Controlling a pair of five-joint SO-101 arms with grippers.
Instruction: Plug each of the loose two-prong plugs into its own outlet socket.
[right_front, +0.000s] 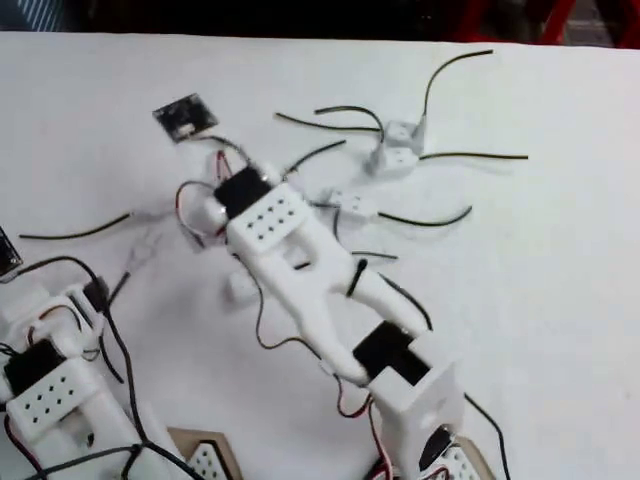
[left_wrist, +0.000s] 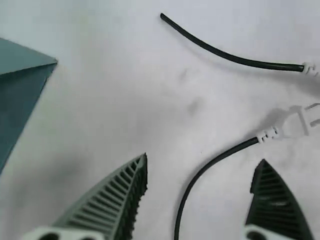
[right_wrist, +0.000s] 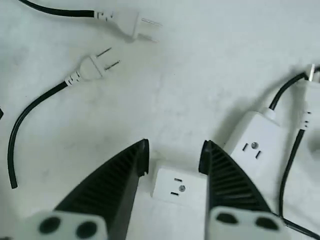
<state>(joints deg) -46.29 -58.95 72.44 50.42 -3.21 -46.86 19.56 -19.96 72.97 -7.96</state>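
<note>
Right gripper (right_wrist: 174, 150): jaws part-open, one on each side of an outlet socket (right_wrist: 177, 186).
Plug A (right_wrist: 95, 67), plug B (right_wrist: 129, 22): loose on the desk (right_wrist: 210, 75), beyond that gripper's tips.
Left gripper (left_wrist: 203, 161): wide open and empty, with a white plug (left_wrist: 295, 125) lying near one tip.

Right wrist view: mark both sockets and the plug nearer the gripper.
Near socket (right_wrist: 167, 187), right wrist view, face beside the slots.
Far socket (right_wrist: 257, 130), right wrist view, face clear of the slots.
Plug (right_wrist: 90, 69), right wrist view, body behind the prongs.
</note>
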